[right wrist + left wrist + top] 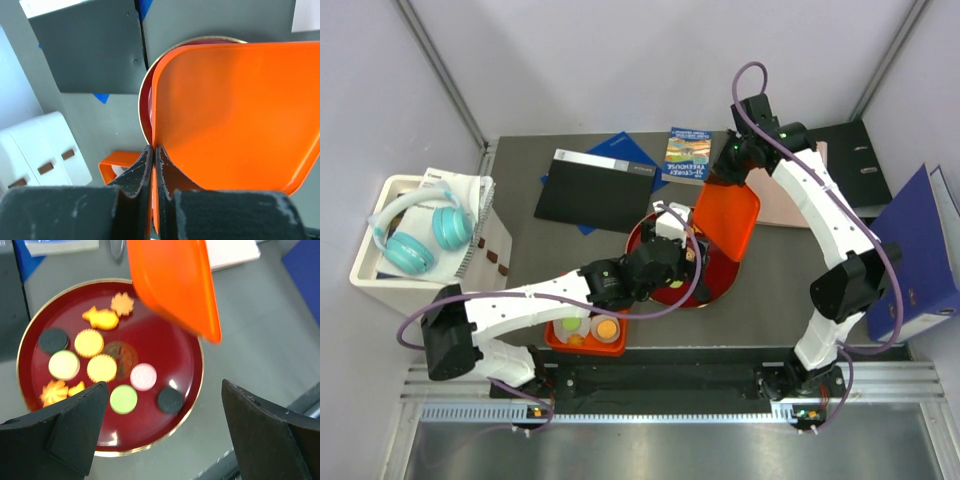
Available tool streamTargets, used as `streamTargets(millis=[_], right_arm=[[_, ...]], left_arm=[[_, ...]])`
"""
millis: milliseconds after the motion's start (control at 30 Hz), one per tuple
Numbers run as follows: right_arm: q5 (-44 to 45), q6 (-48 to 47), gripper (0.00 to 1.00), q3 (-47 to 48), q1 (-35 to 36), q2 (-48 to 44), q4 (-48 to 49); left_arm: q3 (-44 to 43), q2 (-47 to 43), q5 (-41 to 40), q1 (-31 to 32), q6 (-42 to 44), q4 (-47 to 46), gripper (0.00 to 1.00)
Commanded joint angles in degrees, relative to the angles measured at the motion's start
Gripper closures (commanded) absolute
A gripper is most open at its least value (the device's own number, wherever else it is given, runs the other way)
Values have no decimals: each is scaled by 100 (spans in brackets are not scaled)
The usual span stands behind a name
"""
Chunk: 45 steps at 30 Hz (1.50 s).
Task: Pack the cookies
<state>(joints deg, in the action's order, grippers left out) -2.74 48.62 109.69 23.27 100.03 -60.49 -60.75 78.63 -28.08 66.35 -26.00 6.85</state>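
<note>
now the job looks nearly done. the left gripper (163, 385) hangs over the round red plate (170, 360) with its fingers spread wide apart and nothing between them. the cookies (89, 342) lie flat on the plate right below it, about ten of them. a green one and a black one are just under the gap between the fingers, and a pink one is a little further ahead. beyond those are yellow and pale discs, another black one, and orange shaped pieces toward the far rim. none of them touches the fingers.

the right gripper (152, 150) has its fingers pressed together on the edge of an orange lid (235, 110). it holds the lid tilted in the air, above the far side of the plate and ahead of the left gripper.

the orange box (550, 335) sits back toward the left arm's base, well behind its gripper. it holds paper cups with a few yellow and orange bits in them, though i cannot tell how many cookies there are.

my guess is that most of the packing is done. the cups of cookies are already in the box, and the lid goes on last.
</note>
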Motion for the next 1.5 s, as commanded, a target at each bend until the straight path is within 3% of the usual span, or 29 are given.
streamTargets(millis=[0, 400, 600, 733, 833, 967, 1133, 1200, 1233, 1300, 1400, 1467], right_arm=[[-192, -72, 100, 281, 90, -27, -68], [-516, -98, 100, 105, 310, -273, -16], [-596, -107, 100, -167, 442, -571, 63], [-596, -116, 100, -448, 442, -730, 125], [-587, -125, 100, -571, 442, -818, 169], [-657, -169, 100, -633, 442, -871, 239], [-684, -169, 100, -563, 433, -897, 257], [-701, -221, 92, -484, 433, -897, 239], [-710, -239, 81, -405, 442, -915, 231], [-745, -248, 68, -300, 442, -950, 213], [-798, -300, 42, -54, 442, -976, 73], [-780, -353, 37, 114, 442, -1038, -24]], left_arm=[[195, 73, -391, 36, 227, -1246, 1], [213, 759, -506, 36, 315, -2460, 1], [37, 1023, -849, 36, 288, -2460, 4], [-16, 1067, -954, 36, 306, -2469, 24], [19, 1023, -998, 28, 306, -2461, 33], [46, 935, -989, 28, 253, -2364, 56], [160, 786, -1033, 27, 227, -2346, 60], [204, 698, -1068, 27, 218, -2346, 63], [221, 680, -1086, 27, 227, -2346, 64], [230, 619, -1095, 36, 227, -2320, 68], [222, 583, -1095, 27, 209, -2302, 71], [213, 557, -1095, 27, 209, -2302, 73]])
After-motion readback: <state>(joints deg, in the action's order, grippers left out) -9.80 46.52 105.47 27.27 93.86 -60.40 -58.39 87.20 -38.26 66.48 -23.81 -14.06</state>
